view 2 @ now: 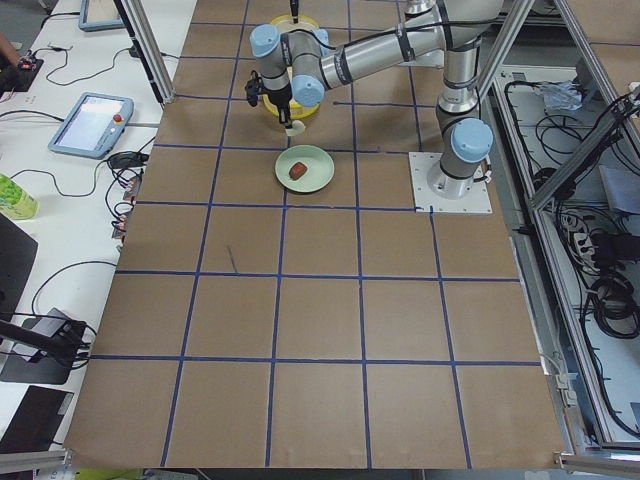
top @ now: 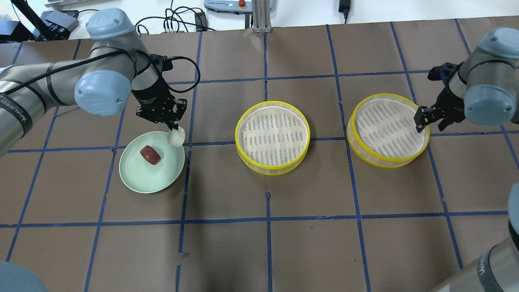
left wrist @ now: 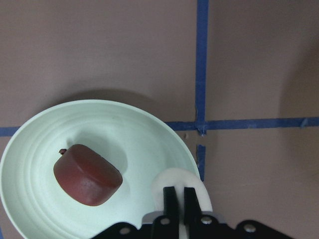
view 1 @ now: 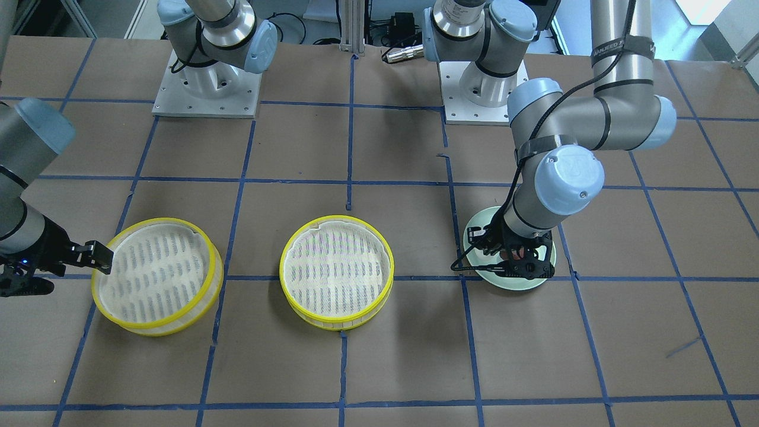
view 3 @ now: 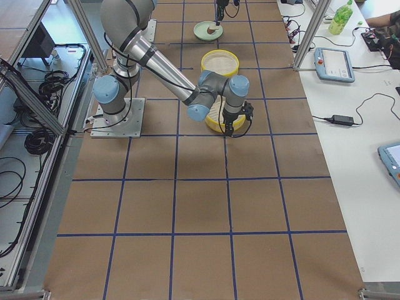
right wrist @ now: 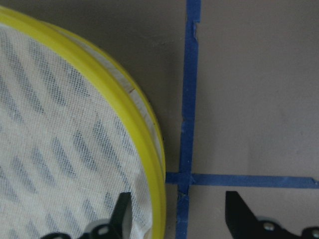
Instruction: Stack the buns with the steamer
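Observation:
My left gripper (top: 174, 129) is shut on the smooth white bun (top: 176, 138) and holds it at the far right edge of the pale green plate (top: 142, 180). In the left wrist view the fingers (left wrist: 170, 196) pinch the white bun (left wrist: 177, 178). The dark reddish-brown bun (top: 150, 155) lies on the plate (left wrist: 124, 129), also seen from the wrist (left wrist: 87, 175). Two yellow-rimmed steamer baskets stand empty, one in the middle (top: 272, 138) and one on the right (top: 388, 130). My right gripper (right wrist: 177, 214) is open, its fingers either side of the right basket's rim (right wrist: 154, 164).
The brown table covering carries a grid of blue tape lines (top: 267, 219). Both arm bases (view 1: 483, 89) stand at the robot side. The left arm's wrist (view 1: 569, 178) hangs over the plate (view 1: 474, 228) in the front view. Cables and a tablet lie beyond the table's far edge.

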`<move>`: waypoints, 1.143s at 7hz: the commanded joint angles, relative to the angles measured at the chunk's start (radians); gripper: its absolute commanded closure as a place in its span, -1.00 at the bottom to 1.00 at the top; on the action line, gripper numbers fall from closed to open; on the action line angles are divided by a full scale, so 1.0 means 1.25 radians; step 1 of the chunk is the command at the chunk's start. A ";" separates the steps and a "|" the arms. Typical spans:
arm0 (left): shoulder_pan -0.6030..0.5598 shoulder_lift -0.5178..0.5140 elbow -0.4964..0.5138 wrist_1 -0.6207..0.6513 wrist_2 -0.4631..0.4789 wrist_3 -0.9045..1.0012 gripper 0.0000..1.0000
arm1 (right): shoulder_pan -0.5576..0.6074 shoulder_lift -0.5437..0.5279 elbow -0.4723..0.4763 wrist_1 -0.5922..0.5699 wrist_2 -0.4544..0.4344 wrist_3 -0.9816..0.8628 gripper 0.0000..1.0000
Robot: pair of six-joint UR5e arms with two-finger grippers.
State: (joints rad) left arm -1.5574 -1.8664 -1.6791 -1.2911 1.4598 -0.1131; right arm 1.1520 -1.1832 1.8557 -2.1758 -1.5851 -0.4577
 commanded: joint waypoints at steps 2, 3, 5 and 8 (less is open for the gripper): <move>-0.157 -0.065 0.025 0.169 -0.153 -0.377 0.66 | 0.000 -0.008 -0.004 -0.001 -0.001 0.000 0.91; -0.214 -0.101 0.026 0.230 -0.143 -0.454 0.27 | 0.000 -0.009 -0.030 0.002 -0.002 0.000 0.92; -0.216 -0.101 0.031 0.229 -0.136 -0.459 -1.00 | 0.017 -0.039 -0.073 0.019 -0.003 0.019 0.91; -0.164 -0.052 0.009 0.112 0.044 -0.248 -1.00 | 0.142 -0.115 -0.095 0.113 -0.003 0.220 0.91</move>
State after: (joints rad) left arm -1.8019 -1.9618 -1.6532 -1.0597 1.4097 -0.5542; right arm 1.2549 -1.2937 1.7544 -2.0850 -1.5877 -0.3002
